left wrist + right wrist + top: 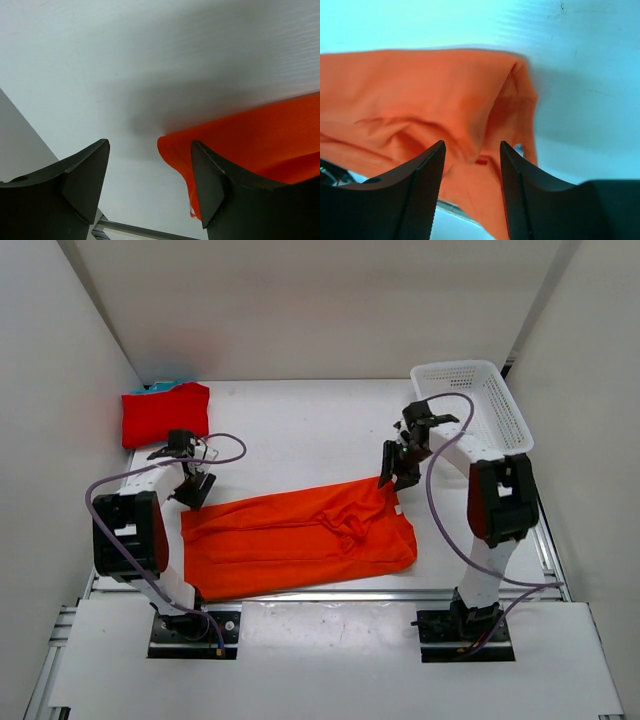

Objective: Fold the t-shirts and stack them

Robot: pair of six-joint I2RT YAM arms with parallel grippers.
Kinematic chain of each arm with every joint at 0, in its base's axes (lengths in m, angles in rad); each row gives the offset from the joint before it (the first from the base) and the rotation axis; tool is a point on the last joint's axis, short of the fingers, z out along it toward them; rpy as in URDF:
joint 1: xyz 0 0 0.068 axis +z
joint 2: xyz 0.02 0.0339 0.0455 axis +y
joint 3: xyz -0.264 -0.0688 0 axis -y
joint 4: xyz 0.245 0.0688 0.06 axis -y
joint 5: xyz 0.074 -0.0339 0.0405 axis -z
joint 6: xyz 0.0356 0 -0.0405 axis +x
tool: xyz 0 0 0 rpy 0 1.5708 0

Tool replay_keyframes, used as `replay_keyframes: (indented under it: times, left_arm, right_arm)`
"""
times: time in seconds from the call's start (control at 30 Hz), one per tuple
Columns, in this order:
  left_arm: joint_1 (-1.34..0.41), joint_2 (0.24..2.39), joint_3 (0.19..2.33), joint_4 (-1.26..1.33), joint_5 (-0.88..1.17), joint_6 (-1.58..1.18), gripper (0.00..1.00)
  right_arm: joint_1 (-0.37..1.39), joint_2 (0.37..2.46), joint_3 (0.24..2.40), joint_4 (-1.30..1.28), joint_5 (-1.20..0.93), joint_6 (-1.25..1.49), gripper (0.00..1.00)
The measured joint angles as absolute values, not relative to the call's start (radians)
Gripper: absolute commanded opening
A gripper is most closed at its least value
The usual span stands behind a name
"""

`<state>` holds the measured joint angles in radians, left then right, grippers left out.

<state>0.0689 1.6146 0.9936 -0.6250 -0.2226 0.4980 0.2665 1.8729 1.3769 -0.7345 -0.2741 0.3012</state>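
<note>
Long orange cloth t-shirt [300, 535], folded lengthwise into a wide band, flat on the white table top [300, 420] between the two arms, wrinkled near the middle. At its far left corner, left gripper [195, 488], tilted downward, jaws wide apart and clamped on nothing. In the left wrist view, rounded corner of the orange cloth poking into the gap beside one dark finger [210, 190], bare table under the rest of the gap. At the far right corner of the same cloth, right gripper [392, 475], jaws parted as well, closed on nothing. In the right wrist view, folded edge and a deep crease of the orange cloth below and beyond the two ribbed fingers [422, 195], visible through the gap between them; contact between fingertips and cloth impossible to tell. Well apart from both claws, in the far left corner of the table, folded red cloth t-shirt [165, 412], resting on a teal-blue cloth t-shirt [160, 387] with only a sliver showing behind it. At the far right, white plastic mesh basket [510, 410], just behind the right arm.
</note>
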Motion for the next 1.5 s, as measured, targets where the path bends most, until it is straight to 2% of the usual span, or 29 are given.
replay_keyframes:
  times: [0.03,0.13,0.17,0.23,0.27,0.3,0.37,0.53,0.57,0.6,0.63,0.67,0.7,0.8,0.93,1.03,1.1,1.13,1.2,1.37,1.43,1.5]
  left_arm:
    - [0.07,1.623,0.992,-0.626,-0.223,0.5,0.76]
    - [0.071,1.644,0.98,-0.626,-0.223,0.51,0.69]
    - [0.071,1.645,0.969,-0.624,-0.223,0.512,0.61]
    - [0.07,1.644,0.941,-0.621,-0.225,0.514,0.38]
    - [0.069,1.644,0.929,-0.625,-0.225,0.518,0.24]
    - [0.069,1.645,0.922,-0.632,-0.224,0.524,0.17]
    - [0.07,1.648,0.919,-0.641,-0.225,0.529,0.11]
    - [0.101,1.656,0.926,-0.654,-0.228,0.532,0.11]
    - [0.111,1.661,0.933,-0.659,-0.228,0.53,0.13]
    - [0.12,1.665,0.942,-0.667,-0.228,0.529,0.14]
    - [0.13,1.667,0.95,-0.675,-0.228,0.527,0.14]
    - [0.136,1.668,0.96,-0.682,-0.228,0.525,0.16]
    - [0.14,1.669,0.97,-0.689,-0.227,0.524,0.19]
    - [0.148,1.669,0.989,-0.704,-0.227,0.517,0.28]
    - [0.148,1.669,0.999,-0.723,-0.218,0.501,0.43]
    - [0.149,1.669,1.003,-0.734,-0.202,0.487,0.51]
    - [0.154,1.668,1.004,-0.732,-0.191,0.473,0.53]
    - [0.158,1.666,1.004,-0.733,-0.184,0.466,0.54]
    - [0.17,1.66,1.003,-0.733,-0.167,0.452,0.55]
    - [0.203,1.624,1.003,-0.735,-0.111,0.398,0.56]
    - [0.213,1.612,1.003,-0.742,-0.088,0.373,0.57]
    - [0.224,1.597,1.003,-0.756,-0.068,0.351,0.58]
  right_arm:
    - [0.271,1.9,1.386,-0.747,-0.263,0.301,0.54]
    - [0.286,1.988,1.4,-0.759,-0.23,0.301,0.56]
    - [0.288,2.009,1.4,-0.764,-0.225,0.305,0.56]
    - [0.289,2.022,1.417,-0.785,-0.231,0.307,0.52]
    - [0.289,2.029,1.425,-0.79,-0.224,0.306,0.39]
    - [0.289,2.042,1.441,-0.804,-0.221,0.3,0.21]
    - [0.289,2.094,1.504,-0.837,-0.223,0.293,0.0]
    - [0.289,2.294,1.827,-0.945,-0.252,0.277,0.0]
    - [0.289,2.347,1.929,-0.951,-0.252,0.277,0.04]
    - [0.29,2.401,2.03,-0.939,-0.257,0.277,0.17]
    - [0.291,2.45,2.122,-0.916,-0.264,0.277,0.25]
    - [0.29,2.485,2.196,-0.902,-0.268,0.278,0.41]
    - [0.288,2.51,2.257,-0.883,-0.274,0.279,0.5]
    - [0.274,2.508,2.332,-0.854,-0.306,0.256,0.54]
    - [0.229,2.405,2.296,-0.852,-0.318,0.229,0.64]
    - [0.201,2.24,2.194,-0.865,-0.282,0.198,0.73]
    - [0.196,2.086,2.11,-0.867,-0.23,0.17,0.84]
    - [0.203,1.998,2.069,-0.86,-0.198,0.151,0.84]
    - [0.234,1.811,1.965,-0.825,-0.146,0.118,1.0]
    - [0.387,1.446,1.632,-0.671,0.075,-0.015,0.99]
    - [0.493,1.321,1.383,-0.461,0.206,-0.109,0.99]
    - [0.58,1.243,1.14,-0.294,0.248,-0.175,0.97]
